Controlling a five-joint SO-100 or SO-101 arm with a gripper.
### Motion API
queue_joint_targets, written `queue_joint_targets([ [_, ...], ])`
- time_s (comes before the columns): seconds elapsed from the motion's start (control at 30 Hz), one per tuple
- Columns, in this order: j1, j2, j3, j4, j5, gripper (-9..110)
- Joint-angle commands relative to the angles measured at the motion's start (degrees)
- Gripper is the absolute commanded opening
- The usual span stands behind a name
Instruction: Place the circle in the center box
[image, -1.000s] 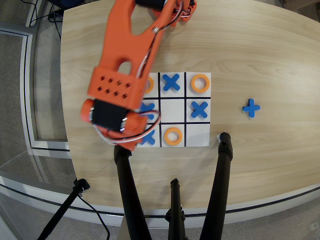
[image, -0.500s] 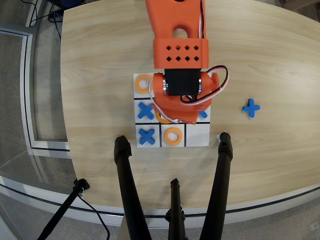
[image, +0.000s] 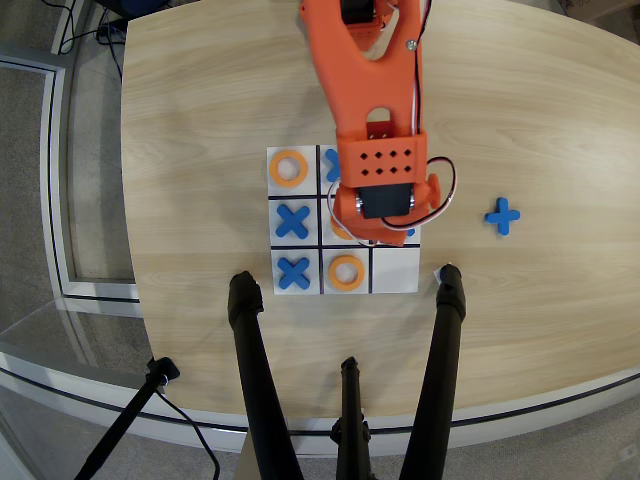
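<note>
Your end effector (image: 362, 232) hides its jaws; grip unclear. Beneath it, the circle (image: 341, 230) looks light, stiff, thin: pinch its rim.

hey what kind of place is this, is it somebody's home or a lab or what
Probably an office or lab corner set up for robot recording, not a home: a light wooden table, grey carpet, cables on the floor and black tripod legs at the table's edge.
</note>
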Motion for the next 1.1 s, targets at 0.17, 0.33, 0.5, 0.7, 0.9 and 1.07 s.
queue_joint_targets([
  [0.17,1.6,-2.8,-1.8,-2.5,-0.2,0],
  [0.33,2.0,-3.2,-2.0,-3.0,-0.3,0],
  [0.5,1.9,-3.7,-2.3,-3.2,0.0,0],
  [0.7,1.8,-5.2,-3.8,-3.3,0.4,0],
  [0.9,1.3,-5.9,-4.1,-3.9,0.5,0],
  [1.07,1.1,-5.5,-4.0,-3.5,0.5,0],
])
